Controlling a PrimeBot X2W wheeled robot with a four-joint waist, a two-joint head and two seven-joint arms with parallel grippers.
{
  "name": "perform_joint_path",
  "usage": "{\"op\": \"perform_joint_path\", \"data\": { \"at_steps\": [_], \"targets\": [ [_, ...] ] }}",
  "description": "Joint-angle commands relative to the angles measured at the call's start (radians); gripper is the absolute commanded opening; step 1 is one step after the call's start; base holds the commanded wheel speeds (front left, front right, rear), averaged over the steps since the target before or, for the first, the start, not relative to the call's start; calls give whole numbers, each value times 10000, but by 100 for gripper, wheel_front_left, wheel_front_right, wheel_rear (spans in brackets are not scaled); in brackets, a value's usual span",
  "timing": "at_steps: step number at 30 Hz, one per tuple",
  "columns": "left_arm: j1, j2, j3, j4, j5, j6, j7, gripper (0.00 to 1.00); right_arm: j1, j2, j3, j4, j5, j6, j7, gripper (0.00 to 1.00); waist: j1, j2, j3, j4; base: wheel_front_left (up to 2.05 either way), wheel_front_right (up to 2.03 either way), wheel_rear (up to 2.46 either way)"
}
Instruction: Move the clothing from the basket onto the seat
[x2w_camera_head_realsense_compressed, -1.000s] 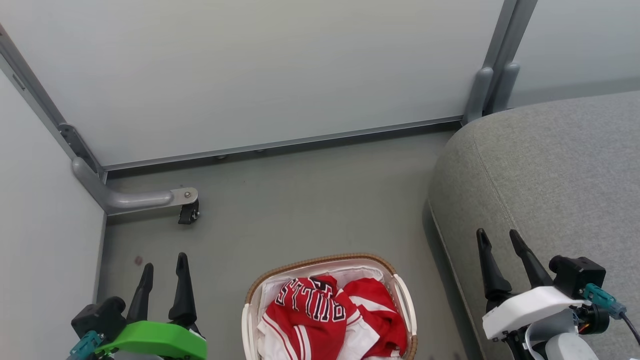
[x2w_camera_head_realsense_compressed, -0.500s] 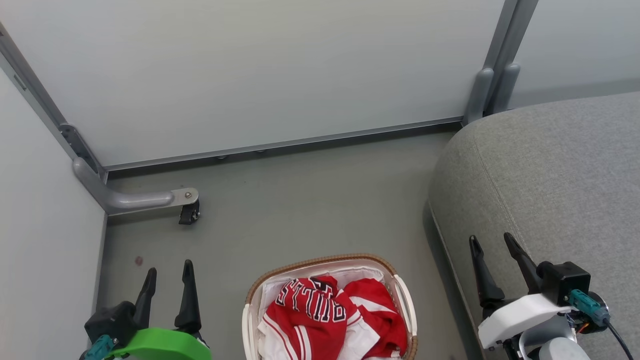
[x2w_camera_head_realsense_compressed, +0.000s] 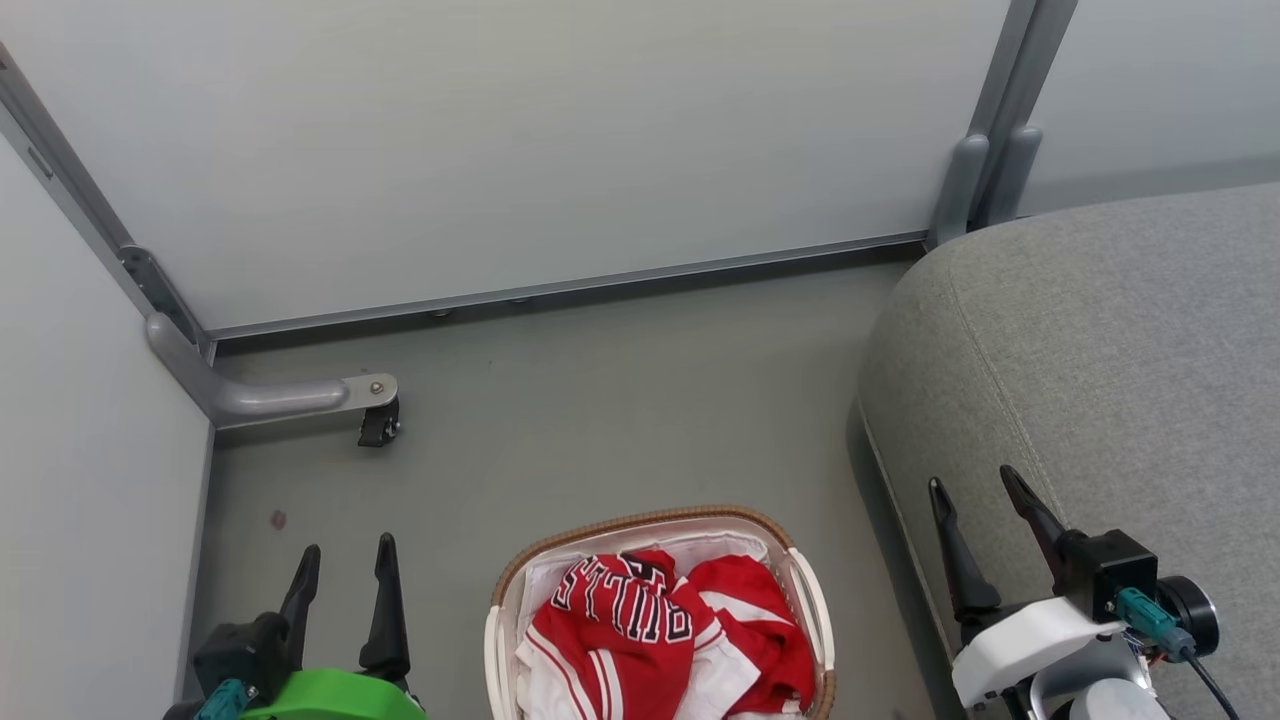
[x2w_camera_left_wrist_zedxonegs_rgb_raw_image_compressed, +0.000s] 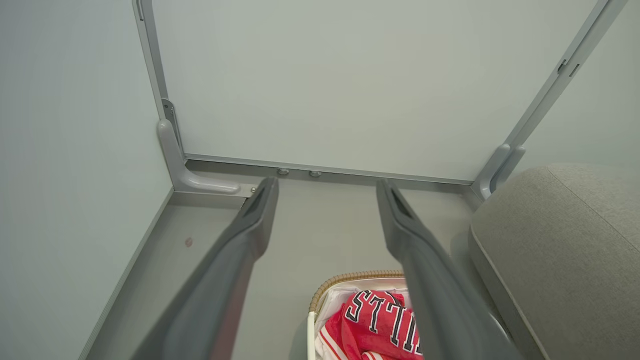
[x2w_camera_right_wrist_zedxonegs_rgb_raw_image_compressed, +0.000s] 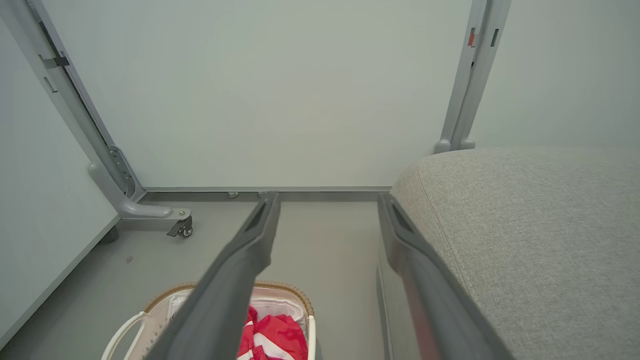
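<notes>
Left claw (x2w_camera_head_realsense_compressed: 348, 548) is being held with fingers apart and empty above the floor (x2w_camera_head_realsense_compressed: 600, 400), left of the basket (x2w_camera_head_realsense_compressed: 640, 520). Right claw (x2w_camera_head_realsense_compressed: 972, 480) is being held apart, empty, at the left edge of the seat (x2w_camera_head_realsense_compressed: 1100, 340). Red clothing (x2w_camera_head_realsense_compressed: 650, 630) is being held inside the basket.

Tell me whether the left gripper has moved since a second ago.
Yes. Against the small black caster wheel, the left gripper has drawn back toward the head view's bottom edge and slightly toward the oval white plastic basket with brown woven rim.
</notes>
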Motion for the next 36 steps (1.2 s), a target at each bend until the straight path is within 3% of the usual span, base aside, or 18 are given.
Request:
{"op": "perform_joint_path", "data": {
  "at_steps": [1,9,36],
  "targets": [
    [76,76,-26,2,217,-34,-78,100,80,-61,3,9,-240,4,-86,100,0,0,8,4,0,0,0],
    [105,81,-56,83,626,-32,-220,100,82,-68,44,-19,-735,4,-211,100,0,0,35,15,0,0,0],
    [-100,78,-11,112,599,-38,-182,100,-150,-66,127,-197,-598,2,-208,100,0,0,425,-139,0,0,0]
  ]
}}
